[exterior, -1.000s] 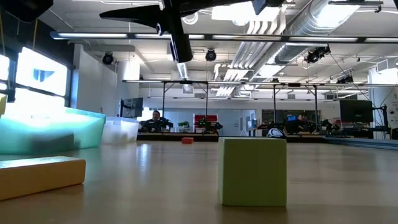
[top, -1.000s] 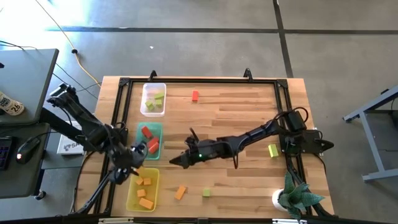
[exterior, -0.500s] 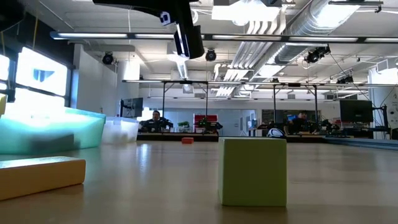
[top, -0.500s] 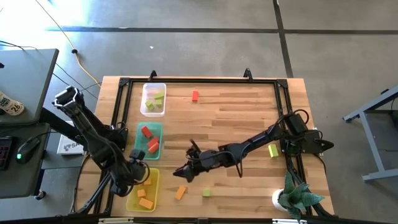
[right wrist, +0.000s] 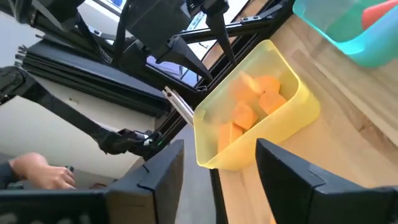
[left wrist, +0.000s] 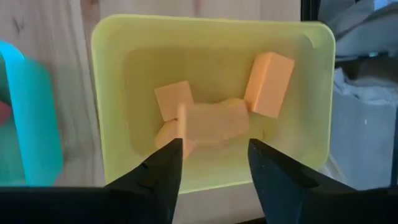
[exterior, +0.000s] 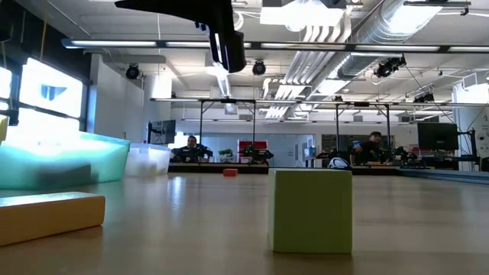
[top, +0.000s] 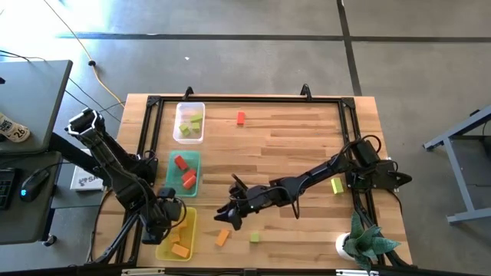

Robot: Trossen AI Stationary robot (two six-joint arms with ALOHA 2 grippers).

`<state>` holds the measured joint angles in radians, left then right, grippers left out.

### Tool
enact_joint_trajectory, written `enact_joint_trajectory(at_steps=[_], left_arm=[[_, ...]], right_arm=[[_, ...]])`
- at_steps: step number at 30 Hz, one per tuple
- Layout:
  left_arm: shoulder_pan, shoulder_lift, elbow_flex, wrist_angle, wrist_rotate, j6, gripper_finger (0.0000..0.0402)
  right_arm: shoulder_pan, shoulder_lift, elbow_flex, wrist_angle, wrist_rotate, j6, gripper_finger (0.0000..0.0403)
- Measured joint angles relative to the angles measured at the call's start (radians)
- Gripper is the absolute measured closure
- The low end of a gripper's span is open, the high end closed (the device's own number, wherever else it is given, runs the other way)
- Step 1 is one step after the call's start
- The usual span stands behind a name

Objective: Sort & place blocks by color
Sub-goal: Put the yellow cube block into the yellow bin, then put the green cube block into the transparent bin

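- Left gripper (left wrist: 208, 163) hangs over the yellow tray (top: 163, 242) at the near left of the table; fingers spread apart, nothing between them, touching nothing.
- Left wrist view: several orange blocks (left wrist: 214, 121) lie bunched in the tray's middle; one more orange block (left wrist: 269, 84) sits tilted beside them.
- Right gripper (top: 224, 214) reaches across the table toward the near-left part, above the wood just right of the yellow tray; fingers parted, empty.
- Loose orange bar (top: 223, 238) lies on the wood just near of the right gripper, not touched.
- Small yellow-green cube (top: 254, 238) rests on the table right of that bar; in the low view it stands close to the camera, with the bar at the left edge.
- Second yellow-green block (top: 337, 185) lies near the right rail, beside the right arm.
- Lone red block (top: 241, 118) sits at the far side of the table, well apart from both grippers.
- Green tray (top: 184, 157), middle left, holds red blocks (top: 179, 162).
- Clear tray (top: 189, 106), far left, holds yellow-green blocks (top: 189, 123).
- Potted plant (top: 360, 244) stands at the near right corner.
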<state>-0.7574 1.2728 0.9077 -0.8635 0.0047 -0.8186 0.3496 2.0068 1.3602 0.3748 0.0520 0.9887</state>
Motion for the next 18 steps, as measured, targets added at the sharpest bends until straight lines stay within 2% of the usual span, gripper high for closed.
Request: enact_joint_trajectory(at_steps=[4, 10, 18], left_arm=[[0.0, 0.0, 0.0, 0.0, -0.008, -0.041, 0.0212], [-0.002, 0.0, 0.0, 0.006, 0.011, -0.113, 0.0205], [-0.003, 0.0, 0.0, 0.082, 0.007, -0.132, 0.0205]], right_arm=[[0.0, 0.0, 0.0, 0.0, -0.015, -0.045, 0.0189], [0.011, 0.0, 0.0, -0.075, -0.135, -0.157, 0.0179], [0.086, 0.0, 0.0, -0.306, -0.113, -0.231, 0.0179]])
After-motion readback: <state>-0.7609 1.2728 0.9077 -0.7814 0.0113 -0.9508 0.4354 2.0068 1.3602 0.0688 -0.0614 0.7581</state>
